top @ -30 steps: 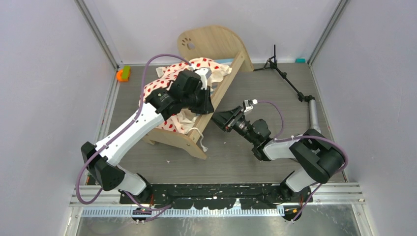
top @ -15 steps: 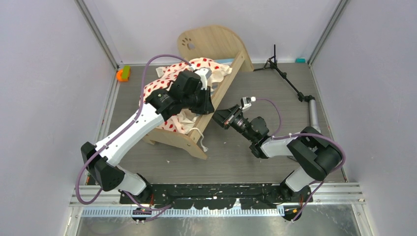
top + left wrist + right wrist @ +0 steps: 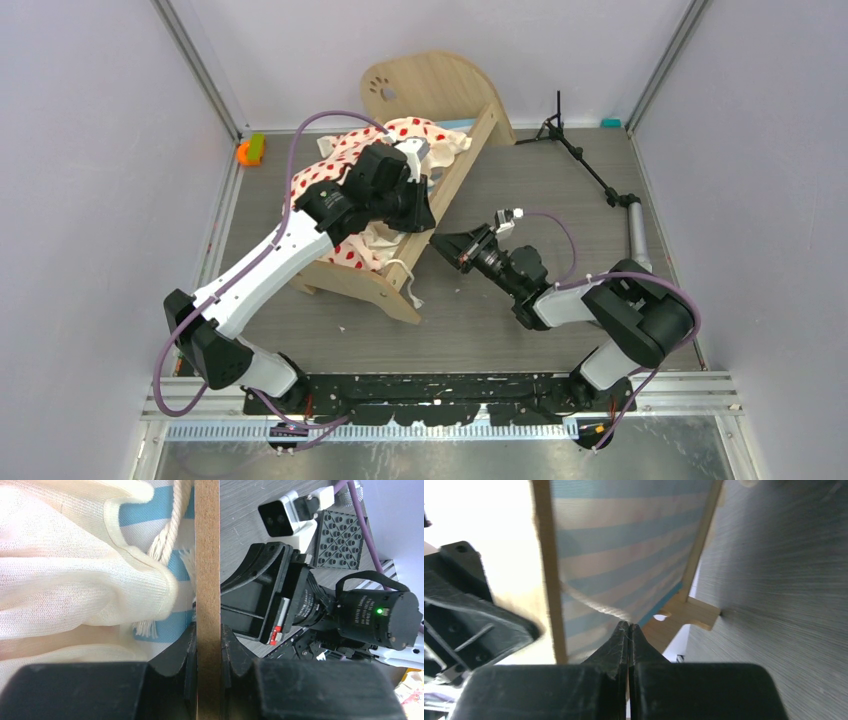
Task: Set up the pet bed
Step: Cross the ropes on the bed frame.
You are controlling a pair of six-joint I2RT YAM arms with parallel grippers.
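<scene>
At the far left a small orange-and-green block (image 3: 250, 150) lies by the wall, out of my way. The bed (image 3: 440, 88) stands slantwise on the left half of the desk (image 3: 540, 200), its spotted bedding (image 3: 340, 165) heaped over the mattress (image 3: 624, 535) rather than spread. My left arm (image 3: 270, 255) reaches over it, and the left jaws are clamped on the side rail (image 3: 206, 555), one finger on each face of the board, pinning the frame. The change is on the right. Within the last second the right arm (image 3: 560, 300) has crept in toward that same rail. The right jaws, half apart a moment ago, have come together on a thin white cord (image 3: 589, 602) hanging off the bed's edge. The wrist view shows the cord running straight into the tips, so I judge it caught. That gives me a hold to draw the cord out while the left stops the bed sliding. The tripod (image 3: 570, 145) stands far right, well apart.
</scene>
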